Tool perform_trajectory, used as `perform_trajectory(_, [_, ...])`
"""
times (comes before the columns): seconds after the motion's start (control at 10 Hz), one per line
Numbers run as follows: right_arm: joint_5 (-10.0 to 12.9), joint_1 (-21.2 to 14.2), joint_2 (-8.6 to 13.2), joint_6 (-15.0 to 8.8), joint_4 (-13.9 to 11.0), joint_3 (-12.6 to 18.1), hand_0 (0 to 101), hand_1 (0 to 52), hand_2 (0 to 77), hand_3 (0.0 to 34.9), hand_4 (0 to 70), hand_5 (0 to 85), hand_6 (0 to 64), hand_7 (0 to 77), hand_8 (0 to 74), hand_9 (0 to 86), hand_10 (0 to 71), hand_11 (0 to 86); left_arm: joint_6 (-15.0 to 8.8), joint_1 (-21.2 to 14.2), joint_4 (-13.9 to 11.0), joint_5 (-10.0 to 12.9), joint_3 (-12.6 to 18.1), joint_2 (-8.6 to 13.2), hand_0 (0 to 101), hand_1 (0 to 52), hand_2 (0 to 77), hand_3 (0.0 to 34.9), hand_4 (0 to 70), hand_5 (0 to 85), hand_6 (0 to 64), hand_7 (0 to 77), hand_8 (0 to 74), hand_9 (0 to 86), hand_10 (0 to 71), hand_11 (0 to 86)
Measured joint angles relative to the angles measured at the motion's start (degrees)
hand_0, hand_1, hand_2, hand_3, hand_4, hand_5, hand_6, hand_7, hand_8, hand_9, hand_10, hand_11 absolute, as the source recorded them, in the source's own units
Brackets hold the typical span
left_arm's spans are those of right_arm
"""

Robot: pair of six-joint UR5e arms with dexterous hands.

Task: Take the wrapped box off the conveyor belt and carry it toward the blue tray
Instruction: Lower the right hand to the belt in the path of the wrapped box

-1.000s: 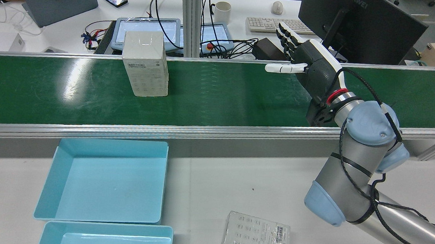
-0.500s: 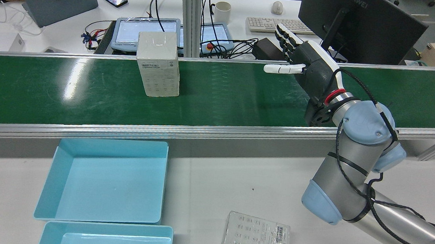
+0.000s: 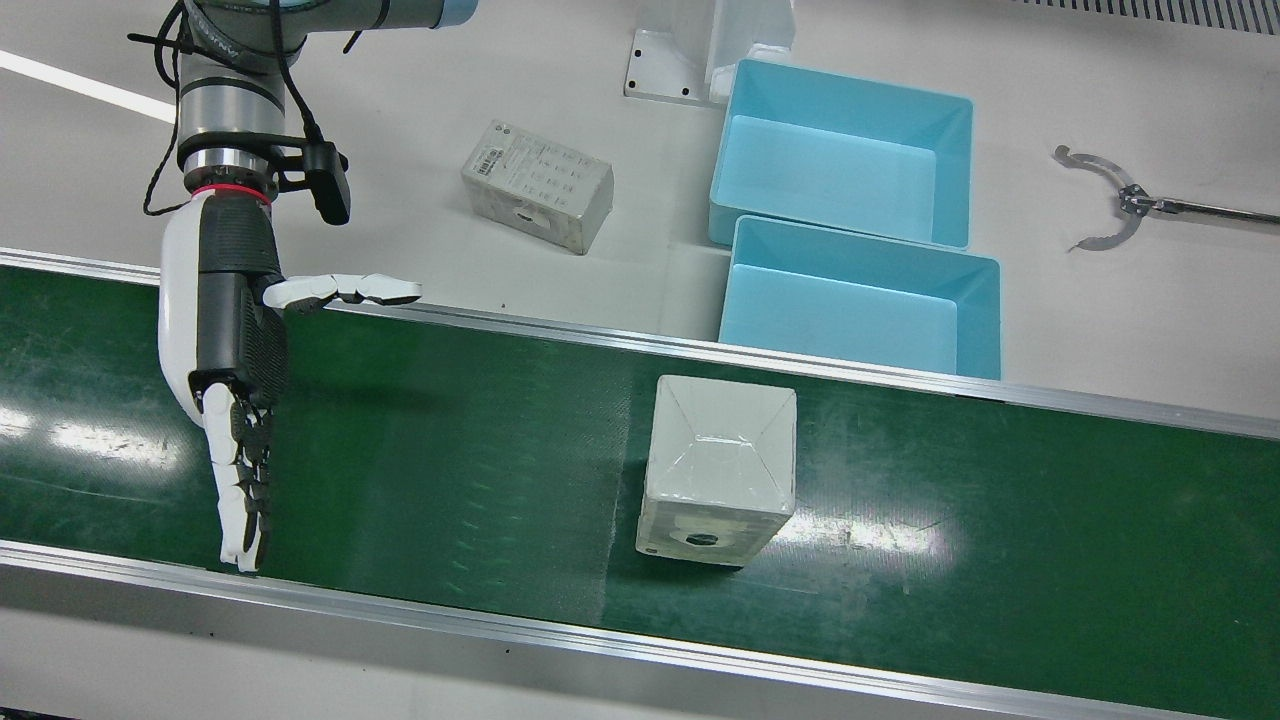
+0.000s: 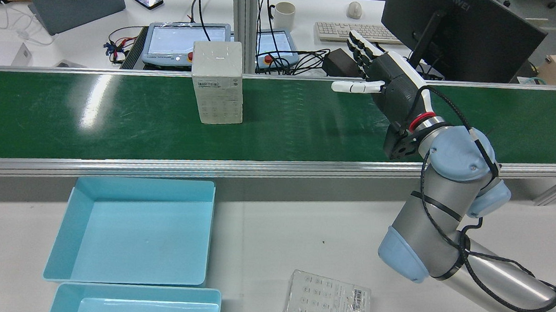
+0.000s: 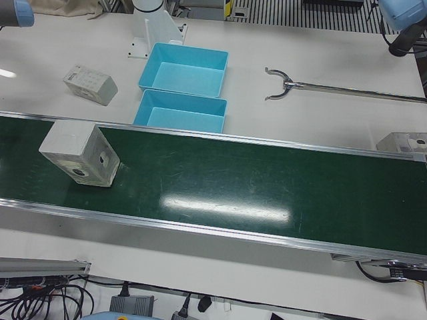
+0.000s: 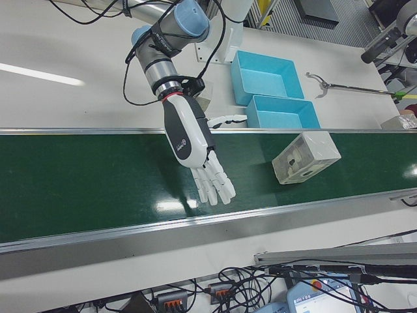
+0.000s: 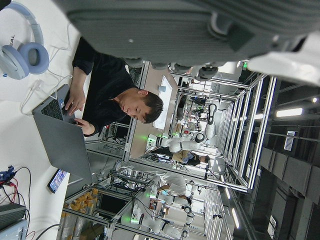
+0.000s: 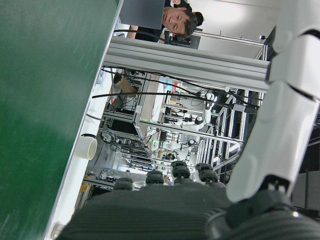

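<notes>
- Your box (image 3: 718,470) stands upright on the belt (image 3: 480,450), near the belt's middle across its width, held by nothing.
- On the rear view the box (image 4: 217,82) sits toward the belt's (image 4: 115,110) far edge, level with the right end of the tray (image 4: 131,231).
- Your right hand (image 3: 235,370) hangs over the belt, well apart from the box, fingers (image 3: 243,500) straight and spread wide, thumb (image 3: 345,290) stuck out toward the box; it holds nothing.
- Your left hand shows only in its own view, as a dark underside (image 7: 200,30); you cannot tell how its fingers stand.
- Two blue trays (image 3: 860,305) lie on the table just beside the belt's near edge.
- A second wrapped box (image 3: 537,185) lies flat on the table, beside the trays.
</notes>
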Motion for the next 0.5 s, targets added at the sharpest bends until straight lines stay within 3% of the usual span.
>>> perform_trajectory(0.5, [0.0,-0.4,0.8,0.0,0.0,-1.0,42,9.8,12.0,6.7,0.0,3.8,0.0,0.0,1.6,1.6,1.6,2.7,0.0,0.0,0.0,0.0,0.0,0.0,0,0.0,0.5,0.0,0.0,1.1,0.0,0.0,0.0,0.0,0.5,0.0])
